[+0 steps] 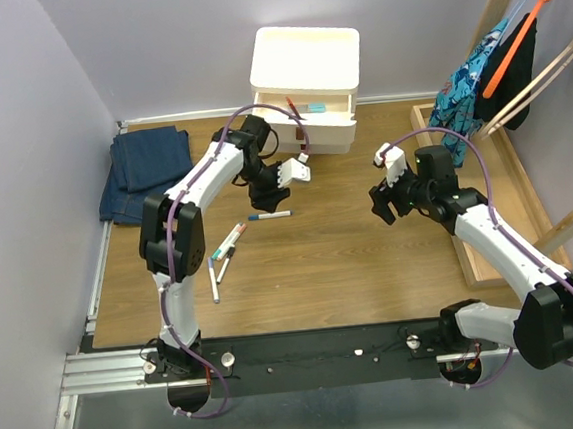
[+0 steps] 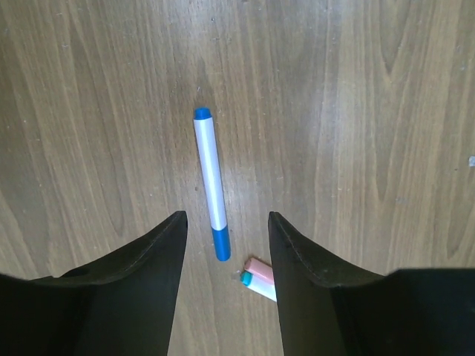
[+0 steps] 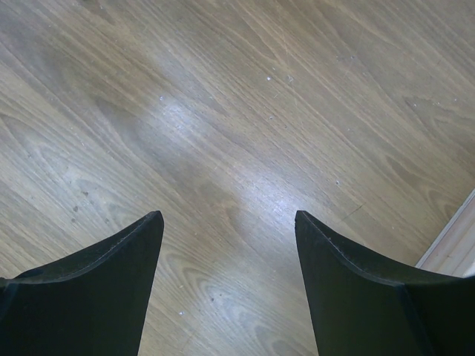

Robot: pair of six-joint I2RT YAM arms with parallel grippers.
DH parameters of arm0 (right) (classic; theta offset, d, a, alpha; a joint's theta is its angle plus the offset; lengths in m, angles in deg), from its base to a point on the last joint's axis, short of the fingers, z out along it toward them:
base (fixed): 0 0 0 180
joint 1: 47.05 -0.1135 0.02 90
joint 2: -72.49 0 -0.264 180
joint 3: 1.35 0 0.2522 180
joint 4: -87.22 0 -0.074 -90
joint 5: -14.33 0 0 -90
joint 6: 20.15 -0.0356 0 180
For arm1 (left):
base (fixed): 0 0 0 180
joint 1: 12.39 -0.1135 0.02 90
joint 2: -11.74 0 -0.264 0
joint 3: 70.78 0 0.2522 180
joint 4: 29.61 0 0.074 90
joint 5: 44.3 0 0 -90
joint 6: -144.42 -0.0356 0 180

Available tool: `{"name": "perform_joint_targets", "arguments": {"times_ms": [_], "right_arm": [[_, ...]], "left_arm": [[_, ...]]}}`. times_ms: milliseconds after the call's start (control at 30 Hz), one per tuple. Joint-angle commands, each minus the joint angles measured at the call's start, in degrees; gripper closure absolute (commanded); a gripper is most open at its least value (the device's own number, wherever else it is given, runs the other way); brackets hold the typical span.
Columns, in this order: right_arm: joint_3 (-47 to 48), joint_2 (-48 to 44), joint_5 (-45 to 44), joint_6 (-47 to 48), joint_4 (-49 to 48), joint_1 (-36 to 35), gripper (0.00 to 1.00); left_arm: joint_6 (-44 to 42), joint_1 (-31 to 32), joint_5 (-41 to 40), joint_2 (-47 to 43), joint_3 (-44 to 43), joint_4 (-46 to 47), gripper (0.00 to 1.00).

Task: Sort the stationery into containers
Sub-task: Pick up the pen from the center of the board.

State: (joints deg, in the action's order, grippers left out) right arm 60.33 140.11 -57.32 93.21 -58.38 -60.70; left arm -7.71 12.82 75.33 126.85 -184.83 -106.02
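Left tool point(image 2: 226, 216) parted, empty, above blue-capped marker point(image 2: 211, 178), right tool point(image 3: 228, 215) wide apart, holding nothing

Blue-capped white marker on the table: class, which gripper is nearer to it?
Left. The left gripper hovers right above the marker, jaws open astride its near end; the right gripper sits well away to its right.

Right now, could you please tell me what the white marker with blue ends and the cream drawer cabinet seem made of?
The white marker with blue ends looks like smooth plastic; its barrel shows a faint sheen. The cream drawer cabinet appears to be moulded matte plastic, judging by its uniform colour and rounded corners, though painted wood cannot be excluded.
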Motion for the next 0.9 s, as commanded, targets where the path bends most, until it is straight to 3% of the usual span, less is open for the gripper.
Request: {"name": "perform_joint_targets", "arguments": {"times_ms": [0,433,867], "right_arm": [[-0.3,0.0,0.8,-0.5,0.4,0.6,0.21],[-0.7,0.9,1.3,-1.3,0.2,1.8,0.21],[-0.5,1.7,1.3,-1.3,-0.2,1.8,0.21]], "left_arm": [[-0.2,0.1,-1.7,4.4,-2.2,-0.6,0.43],[4.5,0.1,-4.6,9.8,-3.6,3.0,0.45],[6.8,0.1,-7.9,12.5,-1.8,5.0,0.54]]}}
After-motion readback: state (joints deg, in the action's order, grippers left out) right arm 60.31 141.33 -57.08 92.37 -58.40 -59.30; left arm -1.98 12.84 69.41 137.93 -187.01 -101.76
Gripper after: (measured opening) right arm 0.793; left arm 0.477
